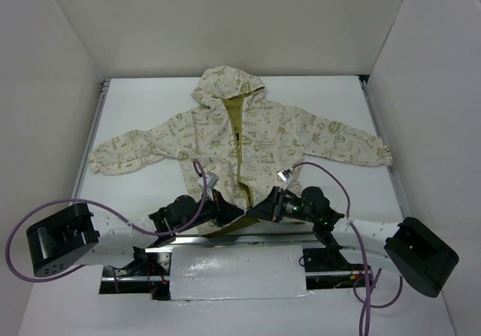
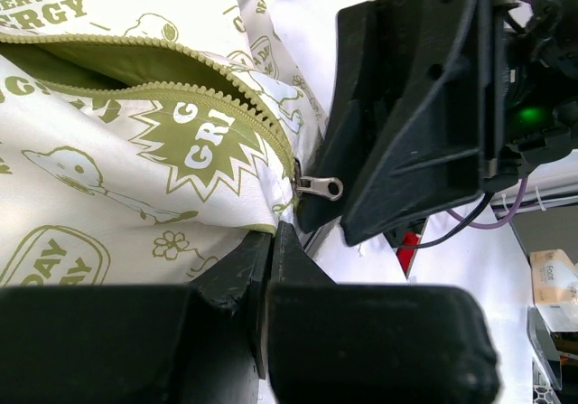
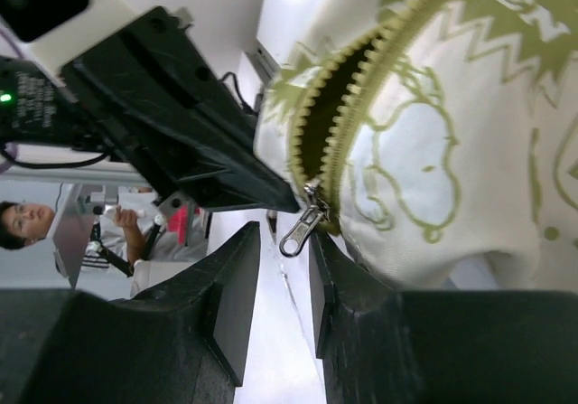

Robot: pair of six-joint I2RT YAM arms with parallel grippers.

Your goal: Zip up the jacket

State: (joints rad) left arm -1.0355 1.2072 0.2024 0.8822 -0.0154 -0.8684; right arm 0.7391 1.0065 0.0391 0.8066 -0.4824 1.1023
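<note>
Cream jacket point(image 1: 218, 137) lies flat, hood point(image 1: 225, 84) at far end, long axis near-far.

A white table point(image 1: 150, 110) fills the overhead view, boxed in by plain white walls point(image 1: 225, 20) at 9, 12 and 3 o'clock. A pale rectangular sheet point(image 1: 237, 272) lies at 6 o'clock. Right wrist view: a dark-haired person point(image 3: 36, 219) at 9 o'clock, seen sideways. Left wrist view: a cardboard box point(image 2: 553, 277) at 4 o'clock.
</note>
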